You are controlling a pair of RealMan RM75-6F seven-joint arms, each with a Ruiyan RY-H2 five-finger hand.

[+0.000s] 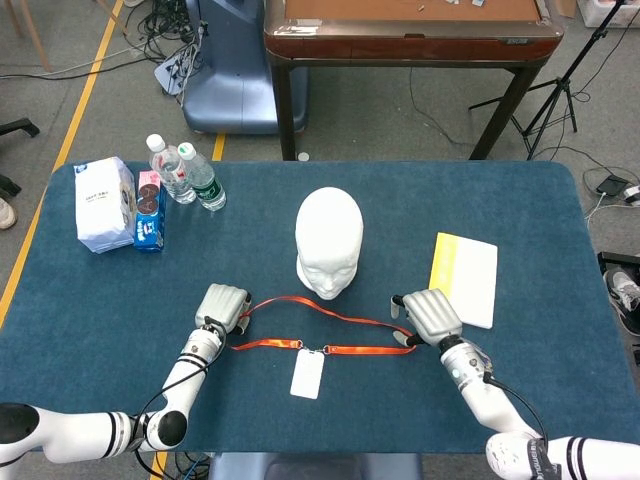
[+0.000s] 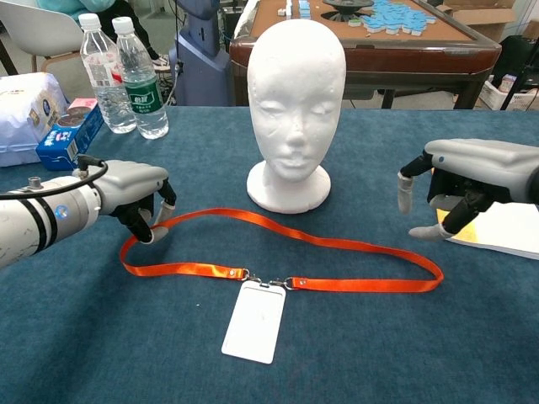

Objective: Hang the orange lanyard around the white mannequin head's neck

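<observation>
Lying flat on the counter (image 2: 354, 353), the orange lanyard (image 2: 278, 248) awaits hanging; left robot hand (image 2: 135, 198) pinches it, right robot hand (image 2: 455, 181) hovers spread, mannequin head (image 2: 290, 109) bare.

No legible text anywhere.

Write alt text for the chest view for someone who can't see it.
An orange lanyard with a white badge lies flat on a blue table in front of a white mannequin head. The left hand pinches the lanyard's left end; the right hand, fingers spread, hovers above its right end. Two bottles stand behind.
</observation>
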